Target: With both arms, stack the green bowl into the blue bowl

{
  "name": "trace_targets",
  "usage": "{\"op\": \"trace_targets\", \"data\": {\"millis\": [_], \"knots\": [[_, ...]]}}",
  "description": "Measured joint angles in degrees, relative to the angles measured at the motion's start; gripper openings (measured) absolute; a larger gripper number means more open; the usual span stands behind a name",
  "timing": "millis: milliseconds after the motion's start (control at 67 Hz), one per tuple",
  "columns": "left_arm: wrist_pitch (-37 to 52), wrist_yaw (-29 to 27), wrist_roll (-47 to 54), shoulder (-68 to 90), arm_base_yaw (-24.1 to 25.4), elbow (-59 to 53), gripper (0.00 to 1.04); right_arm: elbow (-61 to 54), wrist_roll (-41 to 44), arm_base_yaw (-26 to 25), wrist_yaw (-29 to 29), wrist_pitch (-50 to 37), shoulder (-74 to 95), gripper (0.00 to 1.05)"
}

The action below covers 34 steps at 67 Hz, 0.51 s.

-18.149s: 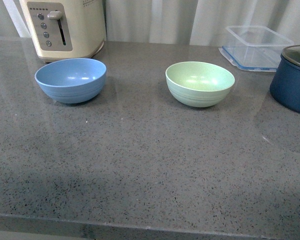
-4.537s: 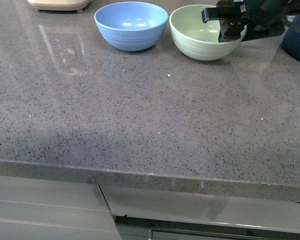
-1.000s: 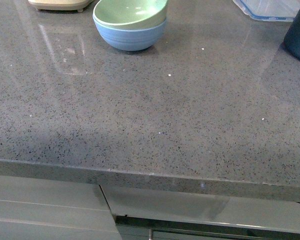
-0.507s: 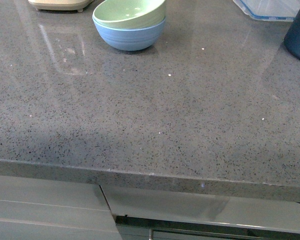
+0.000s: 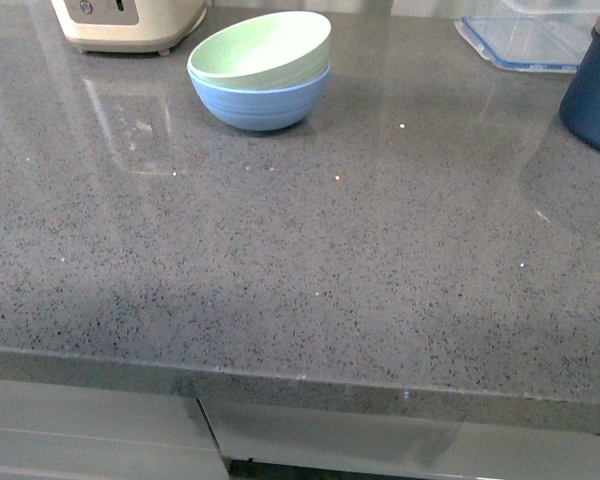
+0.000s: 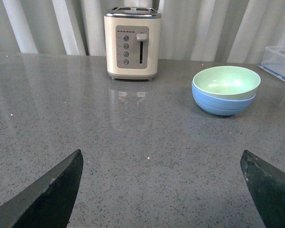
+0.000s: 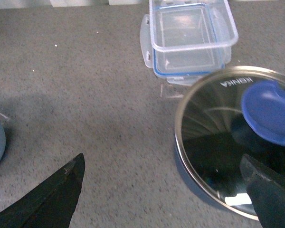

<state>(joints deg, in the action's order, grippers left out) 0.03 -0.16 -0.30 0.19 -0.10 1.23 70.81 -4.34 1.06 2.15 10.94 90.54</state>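
Left wrist view, green bowl (image 6: pixel 226 81) nested in blue bowl (image 6: pixel 221 103), well beyond left gripper (image 6: pixel 162 190)

You see little of the robot; the left gripper (image 6: pixel 164 190) shows only two matte black, wedge-shaped fingertips (image 6: pixel 50 194); the right gripper (image 7: pixel 164 194) shows the same dark, tapered tips (image 7: pixel 52 197), perhaps faintly textured; no cables, screws or markings visible.

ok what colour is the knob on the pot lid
Blue, a brighter blue than the navy pot. The knob on the glass lid shows best in the right wrist view.
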Motion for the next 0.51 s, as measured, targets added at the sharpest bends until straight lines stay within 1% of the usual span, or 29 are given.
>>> {"op": "trace_targets", "data": {"millis": [104,284,313,343,358,373,388,403,418,463,493,507], "knots": [[0.00,0.00,0.00,0.00,0.00,0.00,0.98,-6.93,0.04,-1.84,-1.77,-2.27,-6.14,0.95],[0.00,0.02,0.00,0.00,0.00,0.00,0.98,-7.98,0.07,-2.19,-1.86,-2.54,-7.48,0.95],[0.00,0.00,0.00,0.00,0.00,0.00,0.98,-8.55,0.28,-2.03,-1.92,-3.72,-7.48,0.94],[0.00,0.02,0.00,0.00,0.00,0.00,0.98,-11.32,1.16,-1.77,-2.01,-10.51,-8.09,0.90],[0.00,0.00,0.00,0.00,0.00,0.00,0.98,-13.77,1.66,-1.64,-2.19,-16.17,-8.59,0.86],[0.00,-0.02,0.00,0.00,0.00,0.00,0.98,-15.02,1.86,-1.57,-2.14,-18.97,-8.90,0.84],[0.00,0.00,0.00,0.00,0.00,0.00,0.98,-17.55,2.14,-1.49,-2.12,-24.20,-9.53,0.81],[0.00,-0.02,0.00,0.00,0.00,0.00,0.98,-18.80,2.40,-1.44,-2.12,-26.67,-9.88,0.79],[0.00,0.00,0.02,0.00,0.00,0.00,0.98,-21.33,2.73,-1.33,-2.14,-31.19,-10.58,0.76],[0.00,0.02,0.00,0.00,0.00,0.00,0.98,-26.03,3.13,-1.11,-2.10,-38.84,-12.11,0.69],[0.00,0.02,0.00,0.00,0.00,0.00,0.98,-30.10,3.43,-1.01,-2.10,-44.48,-13.73,0.61],[0.00,0.02,0.00,0.00,0.00,0.00,0.98,-30.99,3.54,-1.01,-2.08,-45.53,-14.12,0.60]]}}
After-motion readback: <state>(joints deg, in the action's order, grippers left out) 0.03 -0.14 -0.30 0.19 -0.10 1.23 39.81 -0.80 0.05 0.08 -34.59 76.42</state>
